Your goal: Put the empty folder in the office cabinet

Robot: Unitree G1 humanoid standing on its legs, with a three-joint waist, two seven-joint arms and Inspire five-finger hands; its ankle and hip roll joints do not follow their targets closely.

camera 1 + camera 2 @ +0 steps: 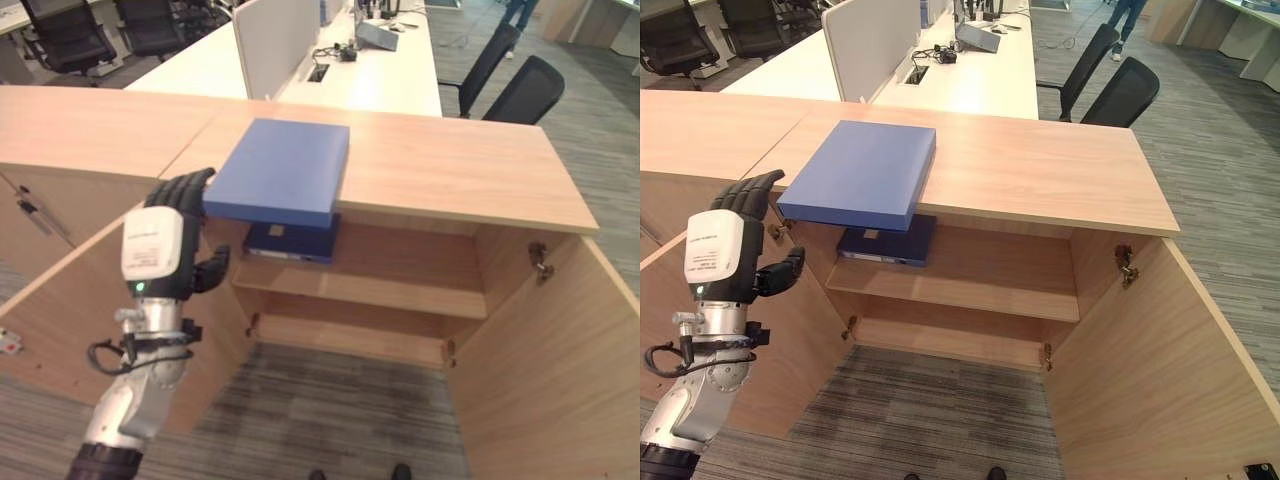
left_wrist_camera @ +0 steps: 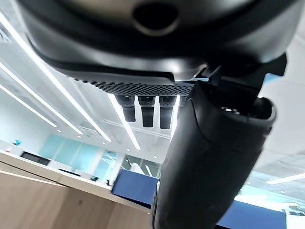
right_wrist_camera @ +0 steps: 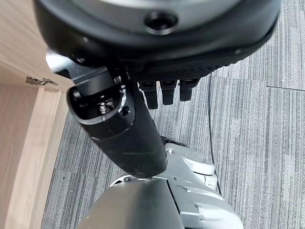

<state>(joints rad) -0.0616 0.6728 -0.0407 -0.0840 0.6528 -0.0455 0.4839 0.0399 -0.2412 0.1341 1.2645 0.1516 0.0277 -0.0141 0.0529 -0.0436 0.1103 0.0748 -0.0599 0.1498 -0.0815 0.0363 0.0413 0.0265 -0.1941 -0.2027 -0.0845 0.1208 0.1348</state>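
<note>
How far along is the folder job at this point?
Done: the cabinet doors stand open. In hand: nothing; the blue folder lies on the cabinet top, overhanging its front edge, with the left hand open beside it. The right hand hangs open over the floor. Left: grasping the folder and shelving it.

**Left hand raised, right hand hanging low**

Left arm comes up from the lower left, forearm near upright, wrist straight. Left hand (image 1: pixel 165 245) held back-of-hand toward the head camera, fingers (image 1: pixel 185 187) extended upward and close together, thumb (image 1: pixel 213 268) angled out to the side. Nothing in its grasp. Right hand (image 3: pixel 157 57) points downward, fingers (image 3: pixel 164 93) loosely straight, thumb (image 3: pixel 119 133) extended, holding nothing.
</note>
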